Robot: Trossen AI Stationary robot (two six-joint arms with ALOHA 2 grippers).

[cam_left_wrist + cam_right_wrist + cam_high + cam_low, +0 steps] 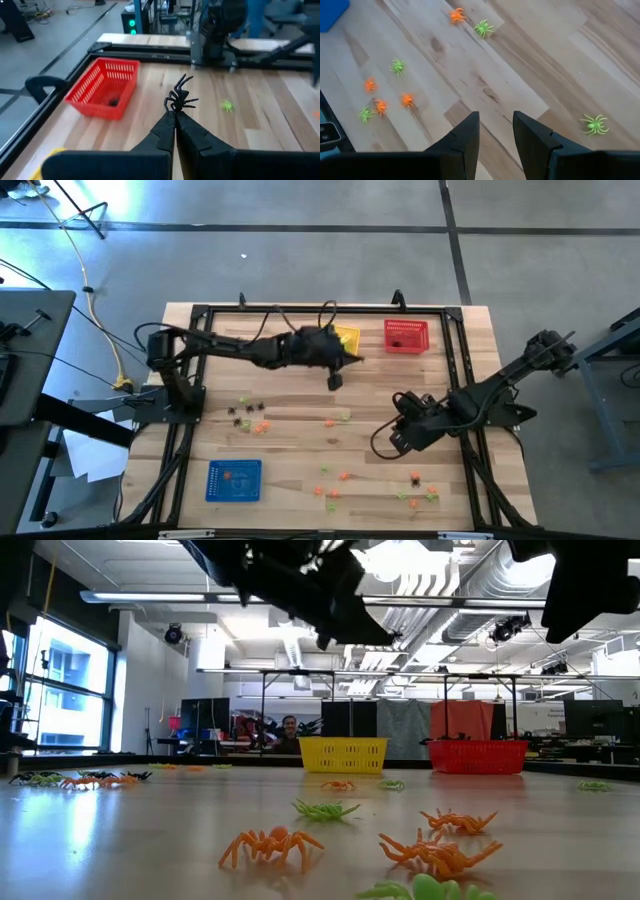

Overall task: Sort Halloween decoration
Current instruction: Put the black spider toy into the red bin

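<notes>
Spiders (271, 843), orange, green and black, scattered loose over the near half of the tabletop (300, 405), thickest toward the near right corner and toward the left edge, with a blue basket (234, 480) by the near left corner. Right gripper (496, 131) poised above bare wood right of centre, fingers parted and holding nothing. Left gripper (174, 116) raised near the far edge just beside the yellow basket (346, 339), closed on a black spider (180, 96), with the red basket (106, 87) beyond it at the far edge, something dark inside.
</notes>
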